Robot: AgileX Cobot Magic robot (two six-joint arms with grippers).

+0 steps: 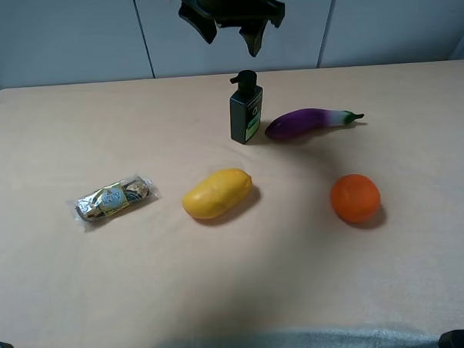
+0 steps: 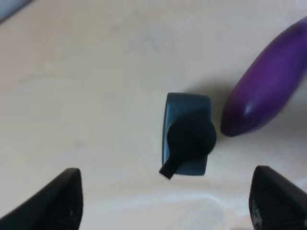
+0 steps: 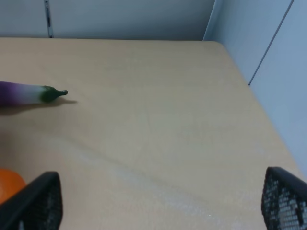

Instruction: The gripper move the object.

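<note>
I see the wide beige table (image 1: 67,289) first, with everything spread loosely across it, so nothing boxes in my retreat. My left arm's black claw gripper (image 1: 231,29) hangs high over the far middle, fingers spread apart and empty, straddling the target from above in its wrist view, which I judge is a withdrawal. The oblong yellow mango-like fruit (image 1: 217,193) and round orange (image 1: 355,197) lie nearer me, well clear. The glossy purple eggplant (image 1: 311,122) rests just beside the target, so I'd watch that side. The small dark rectangular pump bottle with the green label (image 1: 245,109) stands upright, untouched. The foil-wrapped chocolate pack (image 1: 114,197) sits far left. My right gripper (image 3: 160,206) is parked, spread, over bare table.
</note>
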